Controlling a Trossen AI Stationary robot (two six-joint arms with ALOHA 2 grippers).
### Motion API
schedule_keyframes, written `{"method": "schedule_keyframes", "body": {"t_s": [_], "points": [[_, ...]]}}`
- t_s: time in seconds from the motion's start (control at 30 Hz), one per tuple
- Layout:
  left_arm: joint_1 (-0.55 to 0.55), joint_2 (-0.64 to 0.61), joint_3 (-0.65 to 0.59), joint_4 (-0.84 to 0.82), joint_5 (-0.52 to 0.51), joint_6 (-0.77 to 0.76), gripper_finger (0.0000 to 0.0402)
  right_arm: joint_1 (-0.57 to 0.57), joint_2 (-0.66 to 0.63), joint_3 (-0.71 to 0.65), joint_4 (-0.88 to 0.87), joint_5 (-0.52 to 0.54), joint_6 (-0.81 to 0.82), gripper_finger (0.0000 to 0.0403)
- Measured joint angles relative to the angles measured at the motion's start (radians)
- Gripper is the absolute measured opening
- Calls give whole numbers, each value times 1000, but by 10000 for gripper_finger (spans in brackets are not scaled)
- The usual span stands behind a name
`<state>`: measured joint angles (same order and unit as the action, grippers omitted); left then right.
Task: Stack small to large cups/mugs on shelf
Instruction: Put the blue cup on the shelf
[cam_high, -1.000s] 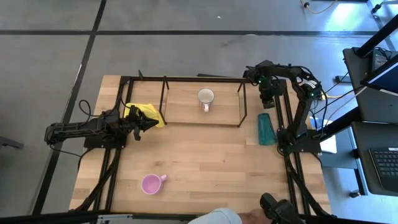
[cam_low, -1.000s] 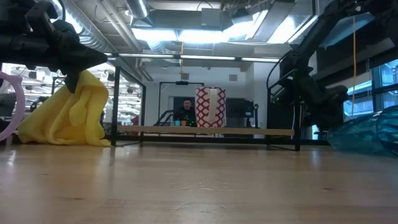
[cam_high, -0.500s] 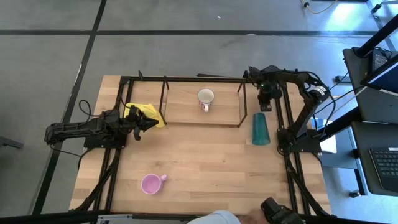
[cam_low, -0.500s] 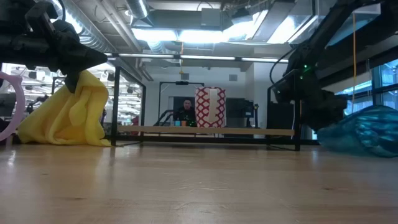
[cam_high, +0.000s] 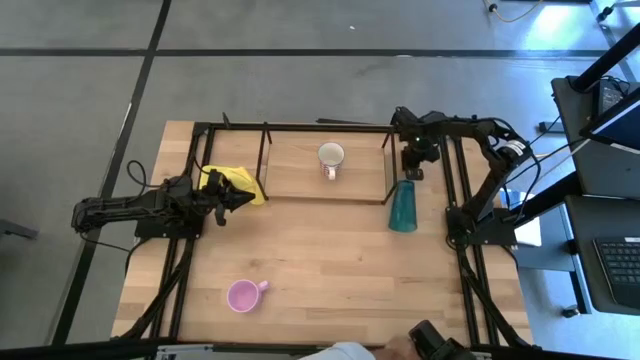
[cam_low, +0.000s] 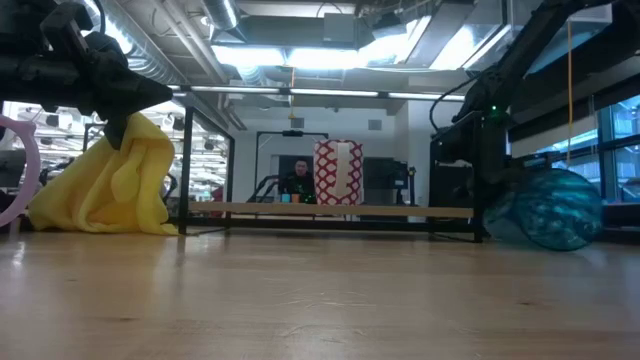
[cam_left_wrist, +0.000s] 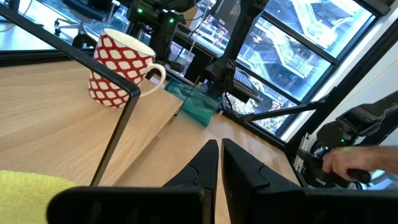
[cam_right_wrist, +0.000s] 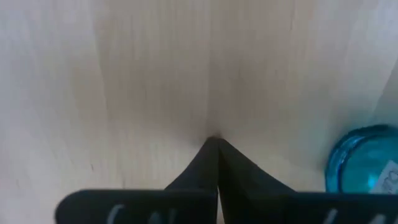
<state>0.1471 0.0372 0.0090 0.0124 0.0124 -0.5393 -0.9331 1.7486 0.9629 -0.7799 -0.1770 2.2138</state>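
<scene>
On worktop, far side: shelf (cam_high: 300, 180) carrying one mug; two vessels lying off it.

White mug (cam_high: 331, 157) with red pattern is standing upright on the shelf board. Teal tumbler (cam_high: 402, 207) is lying on its side just right of the shelf, near the right pincer (cam_high: 413, 172), whose fingers are pressing together, grasping nothing. Pink mug (cam_high: 242, 295) is sitting near the front edge, well apart. Left pincer (cam_high: 238, 198) is hovering clenched and empty beside the yellow cloth (cam_high: 232, 181).
</scene>
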Motion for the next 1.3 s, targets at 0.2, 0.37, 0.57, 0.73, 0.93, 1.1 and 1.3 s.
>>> {"method": "schedule_keyframes", "body": {"t_s": [0.2, 0.37, 0.57, 0.73, 0.93, 1.1, 1.3], "points": [[0, 0, 0, 0, 0, 0, 14, 18, -13, -2, -37, -192, -9, 0], [0, 0, 0, 0, 0, 0, 14, 36, -12, -6, -72, -303, -31, 0], [0, 0, 0, 0, 0, 0, 14, 44, -16, -6, -158, -319, -32, 0], [0, 0, 0, 0, 0, 0, 14, 40, -45, -6, -194, -260, -9, 0], [0, 0, 0, 0, 0, 0, 14, 10, -123, -47, -202, -203, 7, 0], [0, 0, 0, 0, 0, 0, 14, 6, -234, -121, -180, -133, 22, 0], [0, 0, 0, 0, 0, 0, 14, 48, -281, -208, -150, -113, 31, 0]]}}
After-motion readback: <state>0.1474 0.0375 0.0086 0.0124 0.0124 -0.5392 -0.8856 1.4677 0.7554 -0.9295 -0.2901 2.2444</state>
